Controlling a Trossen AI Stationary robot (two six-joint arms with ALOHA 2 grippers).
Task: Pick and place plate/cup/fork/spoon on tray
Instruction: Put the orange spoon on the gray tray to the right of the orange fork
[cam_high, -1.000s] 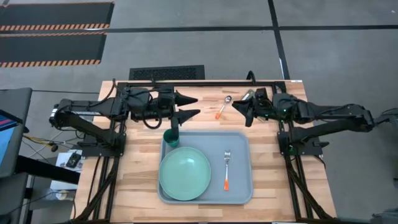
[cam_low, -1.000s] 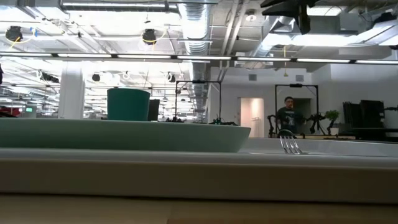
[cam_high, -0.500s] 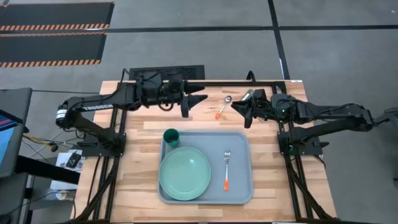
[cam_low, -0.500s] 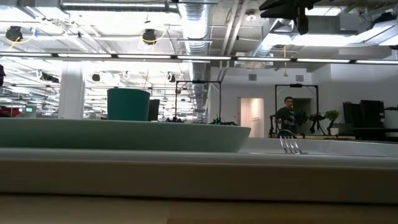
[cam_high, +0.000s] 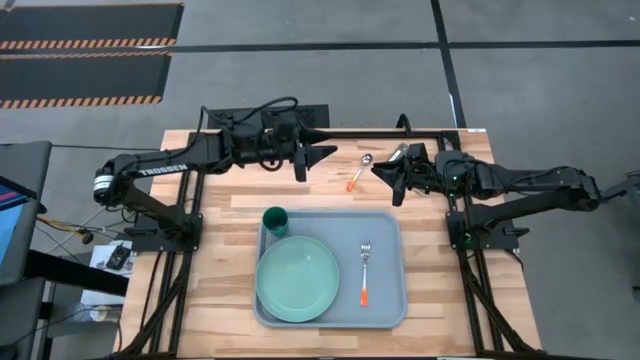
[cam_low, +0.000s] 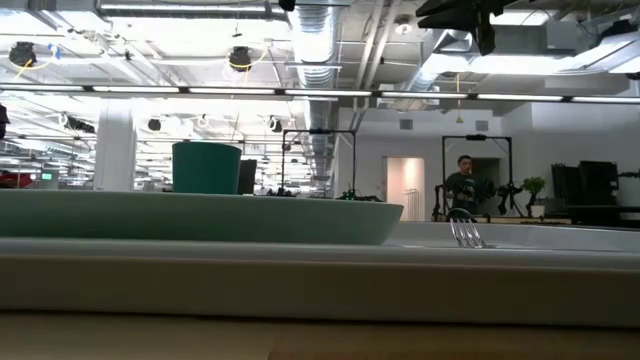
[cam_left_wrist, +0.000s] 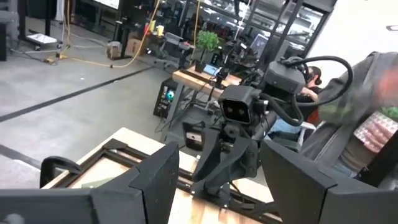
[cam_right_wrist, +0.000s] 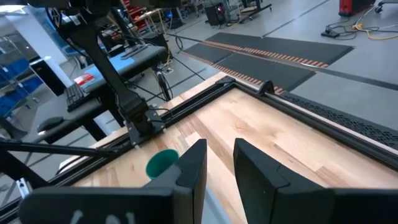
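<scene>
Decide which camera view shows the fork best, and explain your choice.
The high view: the whole fork lies on the tray, right of the plate, tines and orange handle both clear. The low view shows only its tines above the rim. Neither wrist view shows it.

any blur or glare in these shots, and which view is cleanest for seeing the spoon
High view: evenly lit and sharp, so the spoon reads clearly on the table, outside the tray. Low view: bright ceiling lights glare above, and the near tray rim looks soft; no spoon visible. Left wrist view: a person at the picture's right edge is smeared with blur. Right wrist view: its own near fingers look soft.
</scene>
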